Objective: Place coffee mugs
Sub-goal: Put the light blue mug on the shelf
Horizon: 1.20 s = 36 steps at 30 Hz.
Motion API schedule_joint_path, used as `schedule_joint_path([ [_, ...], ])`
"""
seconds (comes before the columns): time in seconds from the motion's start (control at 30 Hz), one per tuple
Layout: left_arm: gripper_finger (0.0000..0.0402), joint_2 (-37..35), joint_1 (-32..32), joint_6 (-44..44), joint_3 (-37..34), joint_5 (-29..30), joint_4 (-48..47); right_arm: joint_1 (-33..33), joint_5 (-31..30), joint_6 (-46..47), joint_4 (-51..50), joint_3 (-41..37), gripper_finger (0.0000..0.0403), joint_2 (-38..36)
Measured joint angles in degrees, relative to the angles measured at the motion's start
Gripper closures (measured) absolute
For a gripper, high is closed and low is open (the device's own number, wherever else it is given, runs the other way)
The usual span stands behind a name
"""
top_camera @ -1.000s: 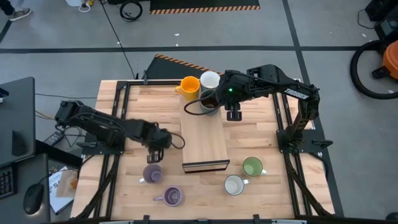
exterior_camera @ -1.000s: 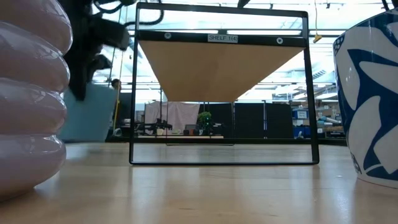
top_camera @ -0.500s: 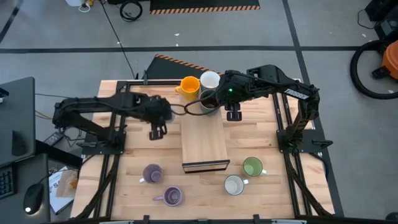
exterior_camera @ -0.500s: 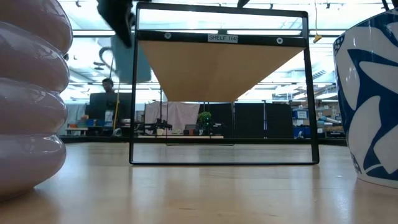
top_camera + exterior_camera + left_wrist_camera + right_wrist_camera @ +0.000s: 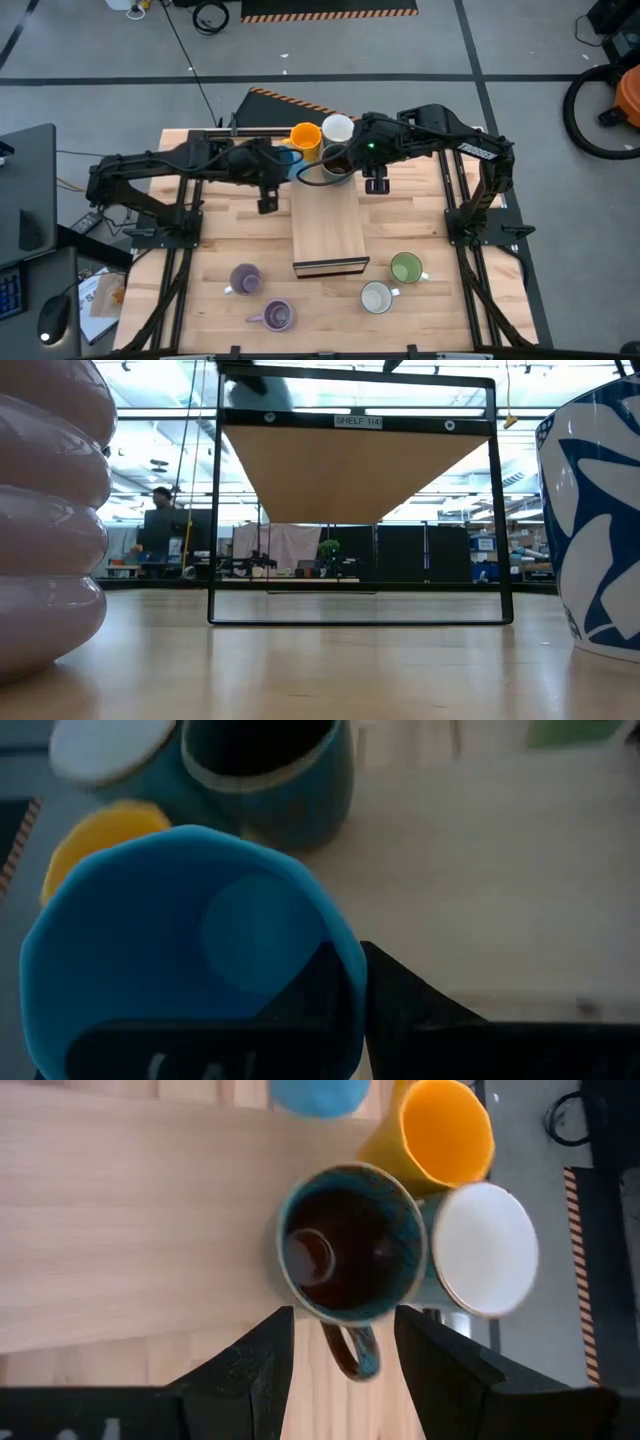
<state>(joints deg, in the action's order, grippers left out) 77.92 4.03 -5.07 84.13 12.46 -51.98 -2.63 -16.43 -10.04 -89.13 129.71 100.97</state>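
Observation:
My left gripper is shut on a light blue mug and holds it in the air beside the orange mug. The orange mug, a white mug and a dark brown mug stand together at the far end of the long wooden board. My right gripper hangs open over the brown mug, whose handle shows between the fingers. I cannot see that the gripper touches the mug. My left gripper pinches the light blue mug's wall at the rim, with one finger inside the mug and the other outside. The fingers slant down from the table's left. The mug is lifted clear, its mouth up.
Two lavender mugs stand on the table near left of the board. A green mug and a white one stand near right. The board rests on a black frame, raised above the table.
My left gripper has risen from beside the lavender mugs and gone toward the far edge and the right, tipping up as it went. It has carried the light blue mug up to the orange mug, with the mug clear of the table throughout.

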Motion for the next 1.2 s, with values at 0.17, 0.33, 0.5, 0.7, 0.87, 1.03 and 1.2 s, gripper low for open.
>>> schedule_joint_path([
  [0.17, 0.0372, 1.81, 0.35, -0.69, -2.18, -0.41, 4.66, 0.0, -2.61, 0.42, -0.86, -0.02, 0.0221, -2.22],
  [0.33, 0.0367, 4.56, 0.44, -1.84, -2.31, -0.72, 4.93, 0.0, -3.34, 1.43, -0.14, -0.02, 0.0221, -4.93],
  [0.5, 0.0365, 7.7, 0.74, -2.9, -2.31, -2.25, 5.08, 0.0, -3.45, 3.79, -0.11, -0.02, 0.0222, -7.01],
  [0.7, 0.0363, 9.4, 1.41, -4.65, -2.31, -1.76, 5.36, 0.0, -3.37, 5.66, -0.4, -0.02, 0.0222, -7.99],
  [0.87, 0.0362, 9.51, 1.93, -4.63, -2.29, -1.78, 5.57, 0.35, -3.16, 5.77, -0.89, 0.0, 0.0222, -8.06],
  [1.03, 0.036, 9.51, 1.92, -4.63, -2.29, -2.65, 5.85, 0.44, -3.07, 5.09, -0.87, 0.0, 0.0222, -8.06],
  [1.2, 0.0342, 9.51, 1.79, -4.6, -2.29, -2.59, 7.32, 0.44, -3.03, 4.44, -0.6, -0.01, 0.0222, -8.06],
])
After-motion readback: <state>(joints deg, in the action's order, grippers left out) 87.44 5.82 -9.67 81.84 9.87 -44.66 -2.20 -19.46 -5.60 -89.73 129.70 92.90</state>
